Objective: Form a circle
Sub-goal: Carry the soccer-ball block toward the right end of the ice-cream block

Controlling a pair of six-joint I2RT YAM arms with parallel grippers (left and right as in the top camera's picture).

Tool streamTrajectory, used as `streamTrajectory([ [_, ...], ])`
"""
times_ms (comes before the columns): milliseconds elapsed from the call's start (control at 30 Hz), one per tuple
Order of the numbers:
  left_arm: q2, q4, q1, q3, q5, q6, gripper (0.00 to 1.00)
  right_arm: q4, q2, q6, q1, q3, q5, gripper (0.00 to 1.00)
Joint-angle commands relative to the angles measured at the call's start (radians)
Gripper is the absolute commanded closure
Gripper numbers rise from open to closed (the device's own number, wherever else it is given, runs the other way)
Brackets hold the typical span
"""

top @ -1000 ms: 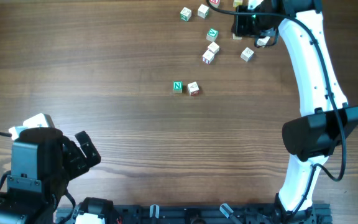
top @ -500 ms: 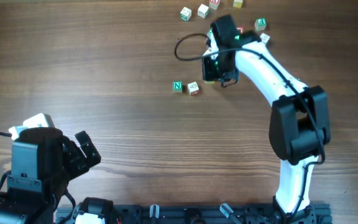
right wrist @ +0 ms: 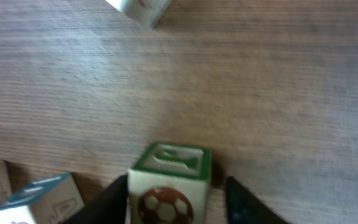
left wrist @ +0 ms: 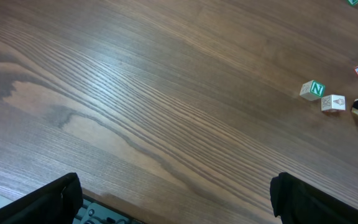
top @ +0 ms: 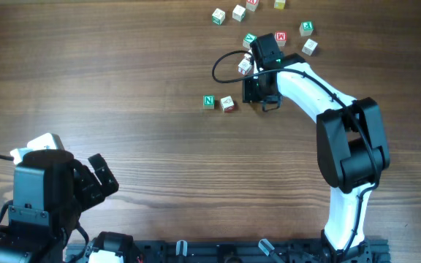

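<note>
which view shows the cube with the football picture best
Right wrist: the football cube fills the foreground between the fingers, green top and ball face clear. Overhead, the right gripper hides it; the left wrist view shows no recognisable football.

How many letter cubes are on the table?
13 letter cubes: eight at the far side, two beside the right gripper, two mid-table, one between its jaws; more may be hidden.

My views fill with a brown wooden table (top: 123, 73), its grain running side to side, soft light glancing off the surface.
</note>
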Motion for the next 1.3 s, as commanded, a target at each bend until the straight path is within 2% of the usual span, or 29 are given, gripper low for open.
streamTrajectory([
  [0,-0.002,0.003,0.006,-0.005,-0.016,-0.013,0.0,-0.049,-0.041,0.036,-0.001,0.019,0.024,0.44],
  [100,-0.002,0.003,0.006,-0.005,-0.016,-0.013,0.0,-0.082,-0.131,0.037,-0.001,0.029,0.021,0.42],
  [200,-0.002,0.003,0.006,-0.005,-0.016,-0.013,0.0,-0.074,-0.251,0.045,-0.001,0.029,0.022,0.24],
  [300,-0.002,0.003,0.006,-0.005,-0.016,-0.013,0.0,-0.05,-0.309,0.066,-0.001,0.029,0.058,0.19],
  [333,-0.002,0.003,0.006,-0.005,-0.016,-0.013,0.0,-0.042,-0.31,0.074,-0.001,0.029,0.096,0.21],
  [367,-0.002,0.003,0.006,-0.005,-0.016,-0.013,0.0,-0.035,-0.305,0.087,-0.001,0.026,0.141,0.28],
  [433,-0.002,0.003,0.006,-0.005,-0.016,-0.013,0.0,-0.023,-0.28,0.139,-0.003,0.006,0.228,0.54],
  [500,-0.002,0.003,0.006,-0.005,-0.016,-0.013,0.0,0.004,-0.245,0.206,-0.015,-0.035,0.274,0.7],
  [600,-0.002,0.003,0.006,-0.005,-0.016,-0.013,0.0,0.092,-0.185,0.257,-0.042,-0.105,0.268,0.8],
  [667,-0.002,0.003,0.006,-0.005,-0.016,-0.013,0.0,0.132,-0.133,0.33,-0.05,-0.137,0.233,0.91],
  [867,-0.002,0.003,0.006,-0.005,-0.016,-0.013,0.0,0.262,-0.101,0.317,-0.047,-0.188,0.2,0.9],
  [1000,-0.002,0.003,0.006,-0.005,-0.016,-0.013,0.0,0.311,-0.089,0.18,-0.047,-0.204,0.172,0.87],
  [1133,-0.002,0.003,0.006,-0.005,-0.016,-0.013,0.0,0.322,-0.059,0.146,-0.047,-0.204,0.155,0.87],
  [1267,-0.002,0.003,0.006,-0.005,-0.016,-0.013,0.0,0.351,-0.044,0.03,-0.047,-0.204,0.063,0.87],
])
